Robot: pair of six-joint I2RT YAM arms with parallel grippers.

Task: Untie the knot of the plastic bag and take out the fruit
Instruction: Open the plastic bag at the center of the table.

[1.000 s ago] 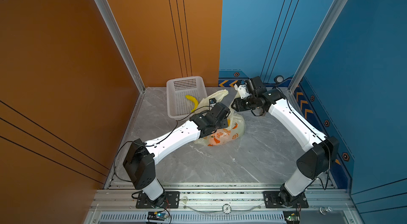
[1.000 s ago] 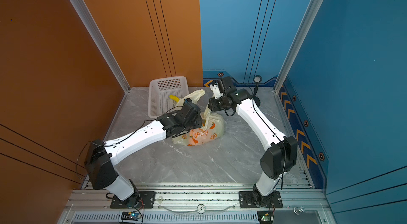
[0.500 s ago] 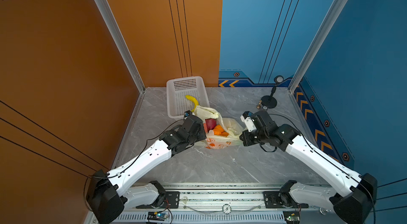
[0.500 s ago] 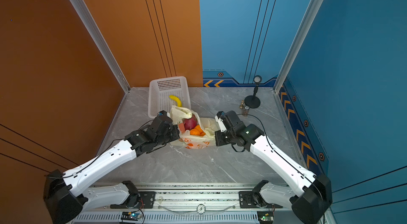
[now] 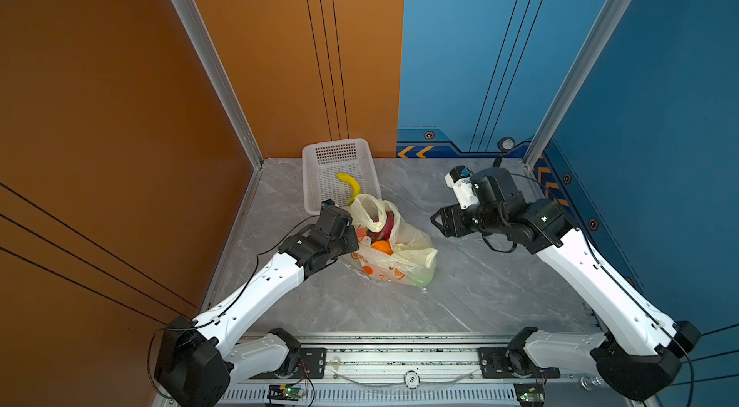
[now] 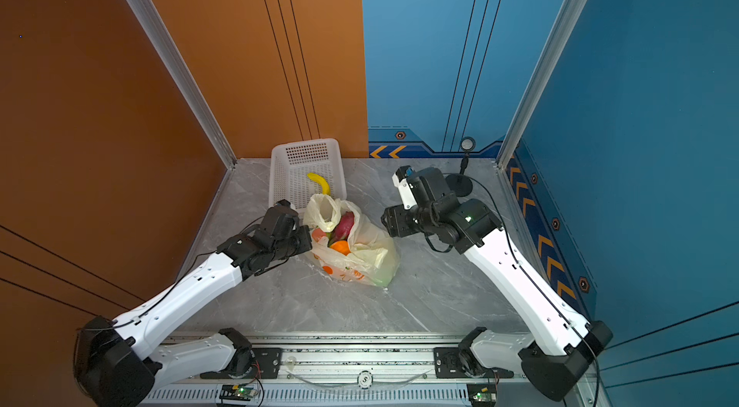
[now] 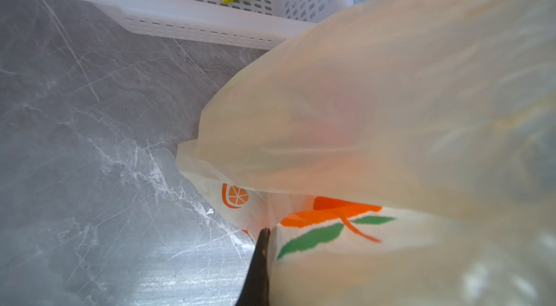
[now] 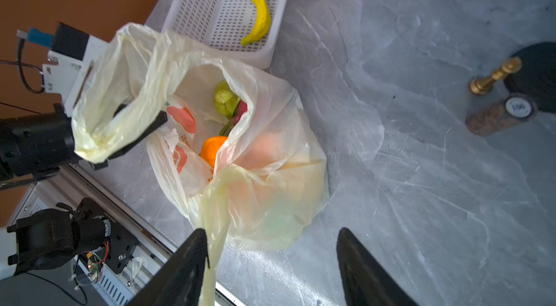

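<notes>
The plastic bag (image 5: pixel 404 261) (image 6: pixel 368 261) lies mid-table with its mouth standing open. Inside show an orange (image 5: pixel 382 247) (image 8: pixel 212 146), a pink dragon fruit (image 6: pixel 344 225) and a green fruit (image 8: pixel 224 97). The knot is not in view; the handle strips hang apart. My left gripper (image 5: pixel 354 235) (image 7: pixel 264 233) is shut on the bag's left rim, and one pale handle loop (image 8: pixel 120 94) drapes over it. My right gripper (image 5: pixel 438 221) (image 8: pixel 270 230) stands open just right of the bag. A loose handle strip (image 8: pixel 210 229) trails against one of its fingers (image 8: pixel 192 259).
A white perforated basket (image 5: pixel 320 157) (image 8: pixel 210 3) holding a banana (image 5: pixel 350 185) stands just behind the bag, by the orange wall. At the back right are a black round stand (image 6: pixel 460 185), a brass piece (image 8: pixel 496 76) and a small cork-like cylinder (image 8: pixel 499 118).
My right gripper has opened and pulled up, away from the bag. The left gripper stays shut on the bag's left rim.
</notes>
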